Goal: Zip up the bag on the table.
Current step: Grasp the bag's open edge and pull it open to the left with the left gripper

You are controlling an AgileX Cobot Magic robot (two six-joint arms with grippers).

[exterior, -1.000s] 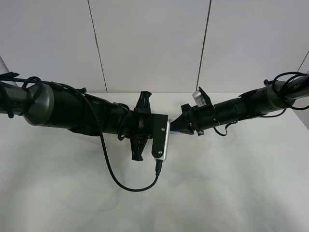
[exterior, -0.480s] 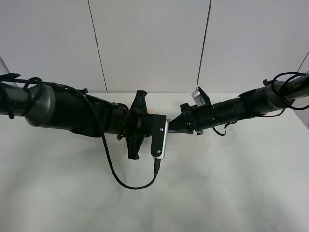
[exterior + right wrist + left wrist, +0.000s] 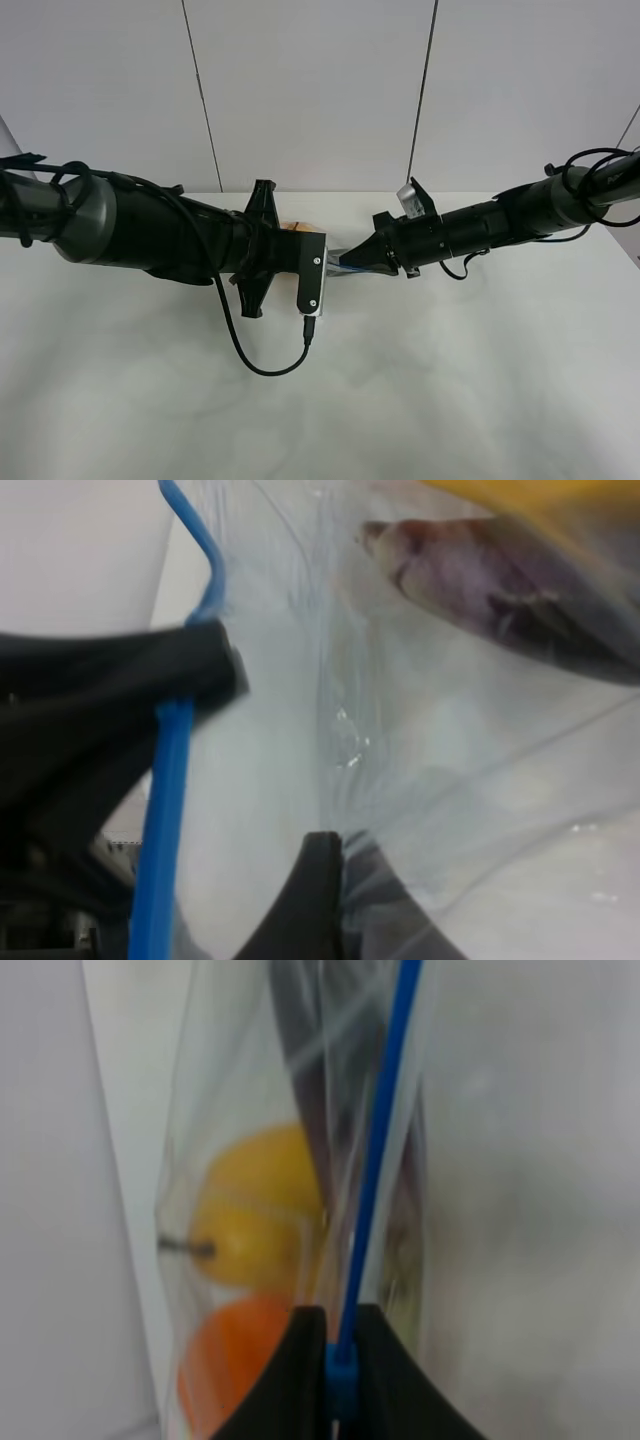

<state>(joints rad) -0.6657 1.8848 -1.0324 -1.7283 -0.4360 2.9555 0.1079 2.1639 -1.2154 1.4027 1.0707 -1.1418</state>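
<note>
Your left gripper [image 3: 340,1332], jaws clamped on the blue seal strip [image 3: 385,1130], has slid leftward, away from the right gripper [image 3: 335,875], which pinches the bag [image 3: 430,730]; the bag stretches between them over the table [image 3: 450,380], so the zip is likely closing

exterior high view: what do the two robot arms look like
Both arms are black and tubular. The left arm has a grey section near its base, a silver-edged camera module at the wrist and a black cable looping below it. The right arm is slimmer. The fingers are black wedges.
</note>
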